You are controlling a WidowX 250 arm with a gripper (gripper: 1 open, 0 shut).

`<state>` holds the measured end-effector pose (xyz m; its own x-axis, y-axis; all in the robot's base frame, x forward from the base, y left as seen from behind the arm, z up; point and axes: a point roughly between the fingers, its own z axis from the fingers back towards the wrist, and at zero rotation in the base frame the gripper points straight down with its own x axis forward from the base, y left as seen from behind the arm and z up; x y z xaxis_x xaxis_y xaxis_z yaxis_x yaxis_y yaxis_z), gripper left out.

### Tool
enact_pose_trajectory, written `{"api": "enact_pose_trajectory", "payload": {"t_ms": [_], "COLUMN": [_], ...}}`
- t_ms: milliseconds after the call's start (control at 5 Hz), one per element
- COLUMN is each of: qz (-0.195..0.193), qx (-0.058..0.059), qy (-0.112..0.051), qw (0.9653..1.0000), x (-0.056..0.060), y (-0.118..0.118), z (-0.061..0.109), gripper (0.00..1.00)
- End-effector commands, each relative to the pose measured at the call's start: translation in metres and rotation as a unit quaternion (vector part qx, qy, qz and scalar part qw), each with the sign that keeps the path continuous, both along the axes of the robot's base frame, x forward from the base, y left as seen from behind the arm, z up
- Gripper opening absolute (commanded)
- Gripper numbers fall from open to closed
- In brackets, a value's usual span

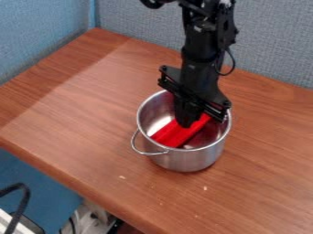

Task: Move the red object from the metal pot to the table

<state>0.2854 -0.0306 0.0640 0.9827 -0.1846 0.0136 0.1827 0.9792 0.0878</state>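
Camera view: black claw (pixel 188 119) reaches into the shiny round steel pot (pixel 153 146), down at the bright red rectangular block (pixel 174 133) lying inside; next, rising clear of the block.

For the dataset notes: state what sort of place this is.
Probably an office or lab cubicle used as a robot test bench: blue fabric partition panels behind a wood-grain table, with one robot arm reaching into a metal pot.
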Motion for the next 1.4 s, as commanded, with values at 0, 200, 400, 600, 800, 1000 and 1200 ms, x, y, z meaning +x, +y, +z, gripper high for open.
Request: {"api": "enact_pose_trajectory", "payload": {"t_ms": [0,200,400,600,800,1000,1200], "qz": [-0.003,-0.008,-0.013,-0.017,-0.02,-0.022,-0.023], "qx": [0.001,0.001,0.0,0.0,-0.001,0.0,-0.002], "qy": [-0.022,-0.024,-0.027,-0.028,-0.031,-0.033,-0.036], "qw": [0.9997,0.9997,0.9996,0.9995,0.9993,0.9992,0.9991], "x": [0.007,0.007,0.007,0.007,0.008,0.007,0.006], "y": [0.001,0.0,-0.001,-0.003,-0.004,-0.005,-0.005], "z": [0.015,0.018,0.023,0.027,0.032,0.036,0.044], "gripper": [0.0,0.0,0.0,0.0,0.0,0.0,0.0]}}
